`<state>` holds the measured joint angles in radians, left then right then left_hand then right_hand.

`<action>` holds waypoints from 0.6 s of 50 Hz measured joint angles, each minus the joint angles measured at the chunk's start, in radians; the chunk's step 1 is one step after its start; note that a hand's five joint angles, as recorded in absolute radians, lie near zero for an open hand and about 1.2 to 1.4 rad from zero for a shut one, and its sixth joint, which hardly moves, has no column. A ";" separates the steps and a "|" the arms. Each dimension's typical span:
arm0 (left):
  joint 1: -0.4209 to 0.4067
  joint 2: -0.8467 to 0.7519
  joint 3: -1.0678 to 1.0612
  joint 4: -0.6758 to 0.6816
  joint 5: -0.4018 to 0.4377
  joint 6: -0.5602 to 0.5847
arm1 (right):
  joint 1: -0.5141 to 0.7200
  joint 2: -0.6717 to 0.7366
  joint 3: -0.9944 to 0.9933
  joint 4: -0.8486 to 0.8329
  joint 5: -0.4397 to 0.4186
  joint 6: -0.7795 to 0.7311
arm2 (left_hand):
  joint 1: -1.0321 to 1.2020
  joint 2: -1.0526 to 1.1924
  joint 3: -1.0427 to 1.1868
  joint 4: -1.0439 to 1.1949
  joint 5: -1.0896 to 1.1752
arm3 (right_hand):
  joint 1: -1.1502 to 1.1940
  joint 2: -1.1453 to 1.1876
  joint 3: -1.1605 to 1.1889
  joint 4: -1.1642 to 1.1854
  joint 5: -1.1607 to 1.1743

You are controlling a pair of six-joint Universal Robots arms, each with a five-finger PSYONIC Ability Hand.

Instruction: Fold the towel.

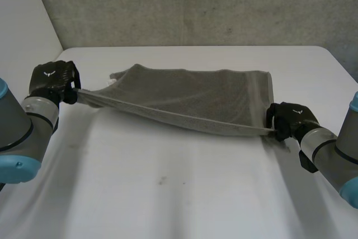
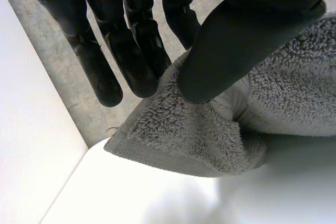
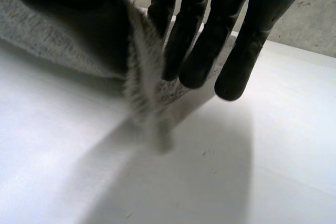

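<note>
White table in a bare concrete corner

A smooth white table with rounded far corners [image 1: 168,194] fills the lower part of the head view, its far edge running just in front of a rough, mottled grey concrete wall [image 1: 196,4]. At the view's left a plain white side wall [image 1: 22,20] meets the concrete in a slanting seam that comes down to the table's far left corner. The light is soft and even, with blurred grey shadows on the tabletop. A small dark smudge [image 1: 162,181] marks the table's near middle.
</note>
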<state>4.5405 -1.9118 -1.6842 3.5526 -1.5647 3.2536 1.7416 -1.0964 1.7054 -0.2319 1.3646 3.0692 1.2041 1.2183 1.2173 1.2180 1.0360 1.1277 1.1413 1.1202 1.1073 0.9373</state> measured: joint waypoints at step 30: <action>-0.032 0.414 -0.422 -0.204 -0.003 0.367 | -0.158 -0.412 0.018 0.772 -0.181 -0.973 | 0.000 0.000 0.000 0.000 0.000 | 0.201 0.193 0.216 0.234 0.232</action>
<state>4.5089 -1.4974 -2.1067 3.3488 -1.5676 3.6205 1.5841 -1.5081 1.7232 0.5399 1.1835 2.0962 1.2041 1.2184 1.2174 1.2181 1.0360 1.3290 1.3344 1.3363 1.3411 1.1691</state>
